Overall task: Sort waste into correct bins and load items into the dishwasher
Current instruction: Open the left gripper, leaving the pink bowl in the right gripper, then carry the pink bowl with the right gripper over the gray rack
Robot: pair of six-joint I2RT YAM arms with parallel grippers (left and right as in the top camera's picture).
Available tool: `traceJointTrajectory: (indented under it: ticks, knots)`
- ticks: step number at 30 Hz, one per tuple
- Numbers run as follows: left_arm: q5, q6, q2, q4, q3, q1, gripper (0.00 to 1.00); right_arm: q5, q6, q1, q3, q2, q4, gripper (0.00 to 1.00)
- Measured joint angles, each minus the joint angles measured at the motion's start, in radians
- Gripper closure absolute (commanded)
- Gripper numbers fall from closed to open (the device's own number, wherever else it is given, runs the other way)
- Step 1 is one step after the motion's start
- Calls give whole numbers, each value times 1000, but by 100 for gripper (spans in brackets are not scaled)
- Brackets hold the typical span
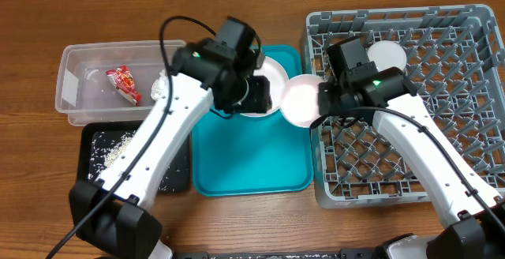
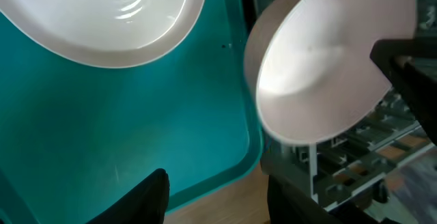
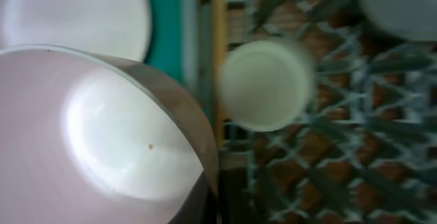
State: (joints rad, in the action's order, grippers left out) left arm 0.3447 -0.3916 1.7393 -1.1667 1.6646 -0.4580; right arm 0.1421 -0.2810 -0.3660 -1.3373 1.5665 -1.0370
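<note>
My right gripper (image 1: 322, 101) is shut on the rim of a white bowl (image 1: 298, 101) and holds it tilted over the left edge of the grey dish rack (image 1: 473, 22). In the right wrist view the bowl (image 3: 102, 135) fills the lower left, with my finger (image 3: 232, 190) on its rim. The bowl also shows in the left wrist view (image 2: 328, 67). My left gripper (image 1: 256, 93) is open and empty above the teal tray (image 1: 252, 164), beside a white plate (image 1: 268, 73). Its fingers (image 2: 215, 200) hang over the tray's edge, and the plate (image 2: 102, 19) lies at the upper left.
A white cup (image 3: 266, 84) and another white dish (image 1: 387, 54) sit in the rack. A clear plastic bin (image 1: 71, 61) at the left holds a red wrapper (image 1: 124, 83). A black tray (image 1: 102, 152) with white crumbs lies in front of the bin.
</note>
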Motion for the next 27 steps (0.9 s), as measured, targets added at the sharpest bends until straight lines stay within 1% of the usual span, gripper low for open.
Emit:
traceJointTrajectory:
  ticks: [5, 9, 10, 13, 14, 16, 18, 22, 27]
  knots:
    - [21, 18, 0, -19, 24, 24, 56, 357, -3, 11, -34, 0, -53, 96]
    - [23, 38, 0, -32, 25, 24, 55, 648, -2, 14, -63, 0, -82, 96]
    - [23, 42, 0, -35, 25, 24, 52, 710, -3, 14, -66, 0, -95, 96]
    - [23, 61, 0, -39, 25, 24, 21, 875, -2, 14, -67, 0, -139, 96]
    - [23, 61, 0, -39, 25, 24, 13, 921, -2, 16, -67, 0, -149, 96]
    - [23, 64, 0, -39, 25, 24, 2, 1011, 0, 24, -68, 0, -165, 96]
    - [26, 63, 0, -39, 25, 24, 0, 1062, 11, 40, -67, 0, -176, 96]
    - [27, 62, 0, -39, 25, 24, 0, 1124, 62, 114, -68, 0, -196, 96]
    - [27, 62, 0, -38, 25, 24, 0, 1149, 100, 225, -68, 0, -188, 96]
